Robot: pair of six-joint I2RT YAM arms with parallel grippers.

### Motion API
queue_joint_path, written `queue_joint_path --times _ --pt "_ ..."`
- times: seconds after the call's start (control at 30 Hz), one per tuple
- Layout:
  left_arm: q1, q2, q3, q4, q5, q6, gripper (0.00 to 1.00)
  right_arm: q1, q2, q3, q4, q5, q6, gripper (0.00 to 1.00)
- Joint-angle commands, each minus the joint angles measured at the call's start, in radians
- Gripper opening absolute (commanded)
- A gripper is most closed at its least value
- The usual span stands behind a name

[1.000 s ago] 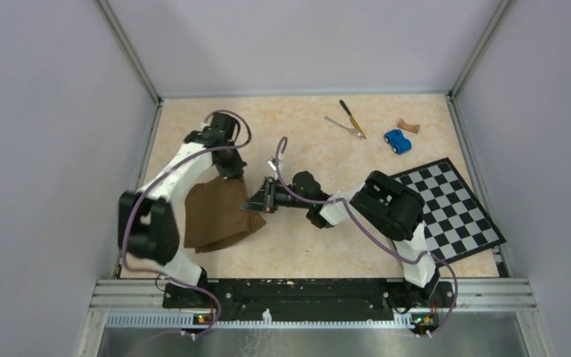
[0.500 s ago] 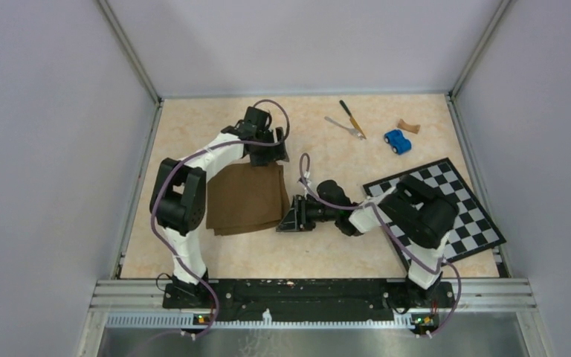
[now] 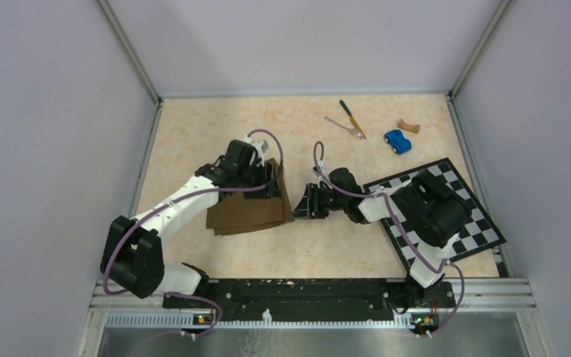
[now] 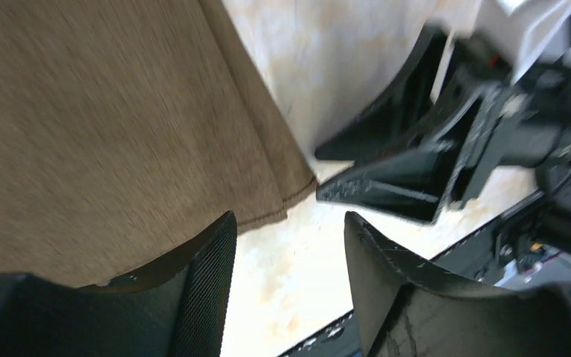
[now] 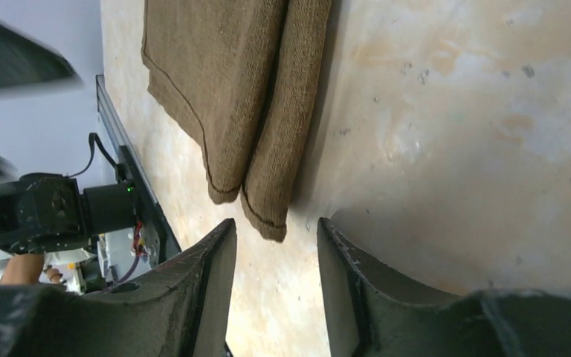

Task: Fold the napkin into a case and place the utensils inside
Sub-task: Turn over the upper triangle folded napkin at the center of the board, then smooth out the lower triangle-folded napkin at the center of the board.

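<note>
Napkin lies folded on beige tabletop; left end effector, right end effector parted.

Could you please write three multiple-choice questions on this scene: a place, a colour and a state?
1. Where on the table do the knife and fork lie? A) at its near edge B) at its far side, left of the toy car C) at its left edge
2. What colour is the toy car? A) red B) blue C) green
3. How do the left claw and right claw stand by the napkin? A) both open, gripping nothing B) both shut on it C) one shut on the knife

1 B: the top view shows them there. 2 B: its body is blue. 3 A: each wrist view shows fingers apart, empty.
</note>
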Motion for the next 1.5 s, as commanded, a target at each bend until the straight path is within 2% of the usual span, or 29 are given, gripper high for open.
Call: queue_joint_path --times 0.0,0.07,0.27,0.6,0.7,0.8,1.07,1.47 --pt "-0.098 0.037 -0.057 0.044 -0.049 -0.063 0.58 0.000 0.051 0.046 0.015 -0.019 -0.027 0.43" --pt "-0.145 0.076 -0.057 0.042 -0.100 -0.073 0.54 -0.001 0.062 0.050 0.014 -0.011 -0.031 0.40" --pt "-0.218 0.181 -0.029 0.025 -0.206 -0.093 0.40 0.000 0.106 0.056 0.039 -0.020 -0.033 0.23" --pt "-0.297 0.286 0.053 -0.054 -0.367 -0.099 0.30 0.000 0.130 0.053 0.088 -0.052 -0.019 0.05" --pt "-0.313 0.311 0.078 -0.082 -0.395 -0.104 0.17 -0.001 0.135 0.050 0.102 -0.061 -0.014 0.01" --pt "-0.330 0.324 0.117 -0.118 -0.426 -0.107 0.00 -0.001 0.136 0.046 0.111 -0.067 -0.008 0.00" --pt "-0.409 0.287 0.204 -0.189 -0.425 -0.146 0.00 0.019 0.121 0.008 0.189 -0.071 0.055 0.00" --pt "-0.431 0.323 0.137 -0.185 -0.412 -0.164 0.00 0.039 0.110 -0.042 0.278 -0.063 0.115 0.00"
